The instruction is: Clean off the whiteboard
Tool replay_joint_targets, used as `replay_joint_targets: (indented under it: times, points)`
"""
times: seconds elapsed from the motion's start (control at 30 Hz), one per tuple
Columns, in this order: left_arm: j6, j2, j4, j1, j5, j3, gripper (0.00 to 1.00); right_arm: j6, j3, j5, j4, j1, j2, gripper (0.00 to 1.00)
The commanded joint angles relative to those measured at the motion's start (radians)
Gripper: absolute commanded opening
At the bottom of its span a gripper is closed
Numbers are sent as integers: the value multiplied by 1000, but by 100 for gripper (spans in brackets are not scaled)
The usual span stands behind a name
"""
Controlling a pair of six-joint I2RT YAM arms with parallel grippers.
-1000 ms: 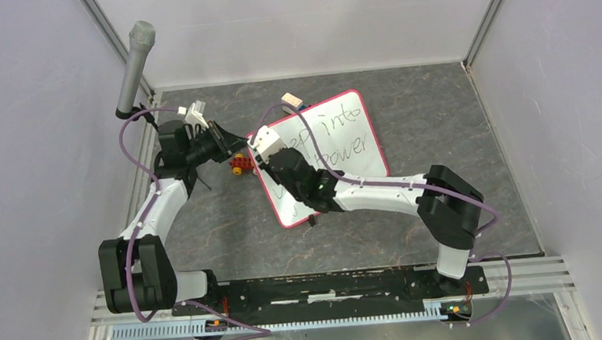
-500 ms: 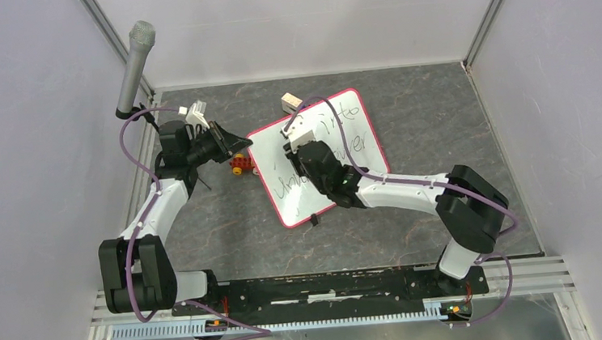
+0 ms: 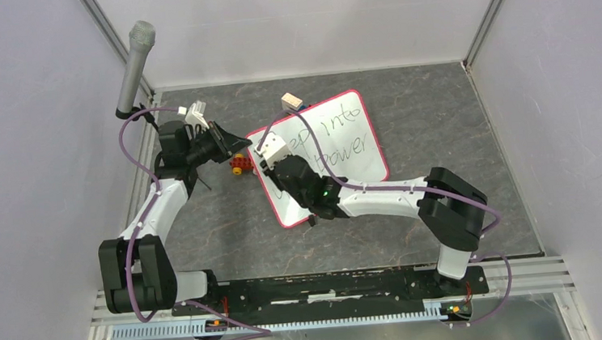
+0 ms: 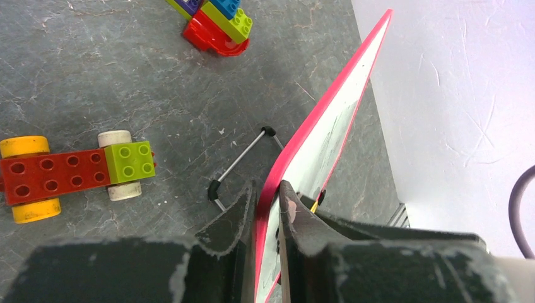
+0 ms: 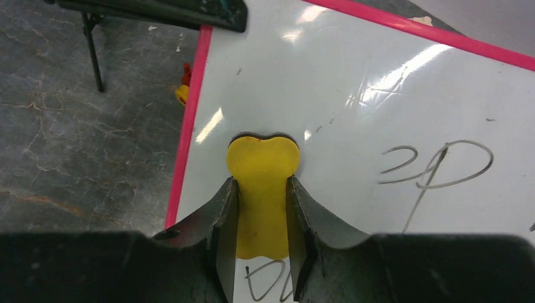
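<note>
**Grey marbled tabletop: board clamped at one side, eraser pressed to its face**

Dark stone-patterned table (image 3: 456,125) fills the floor of a pale-walled enclosure, and on it, a little left of the middle, is the whiteboard (image 3: 344,144), turned at an angle with its thin pink rim all round. Black handwriting runs across the right part of its face; the patch near the left rim is bare white.

On that bare patch sits a yellow eraser pad (image 5: 262,161), flat against the board and just inside the pink edge. The right gripper (image 5: 262,189) has its two fingers closed on the pad's narrow waist, one on each side. Loops of marker writing lie to the right of the pad and below it, close to the fingertips.

The left gripper (image 4: 268,192) pinches the board's left rim, one finger on each face (its wrist view sees the board almost edge-on, so whether that side is raised off the table I cannot tell).

A thin wire bracket (image 4: 243,165) with black tips lies on the table just beside that clamped edge. Further left is a toy block car (image 4: 69,173), red with yellow and white wheels and a green brick, and beyond it a small stack of blocks (image 4: 214,22). A grey microphone (image 3: 134,65) stands in the far left corner.
</note>
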Motion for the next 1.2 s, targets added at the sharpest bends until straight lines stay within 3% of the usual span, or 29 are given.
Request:
replay_joint_targets:
  times: [0.0,0.23,0.63,0.77,1.0,1.17]
  points:
    - [11,-28,28,-17,62,5,2,-10,30,-61,-55,12,46,27]
    - [11,-26,27,-17,61,7,2,-28,-69,-2,-54,-2,-10,27]
    - [19,-23,9,-17,55,15,2,-59,-155,70,-44,-161,-106,27]
    - [19,-22,8,-17,57,16,2,-48,-151,7,-25,-144,-105,27]
    - [23,-20,8,-17,57,16,2,-52,-30,-36,-38,14,9,27]
    - [25,-23,1,-17,50,13,2,-38,16,-74,-29,31,36,27]
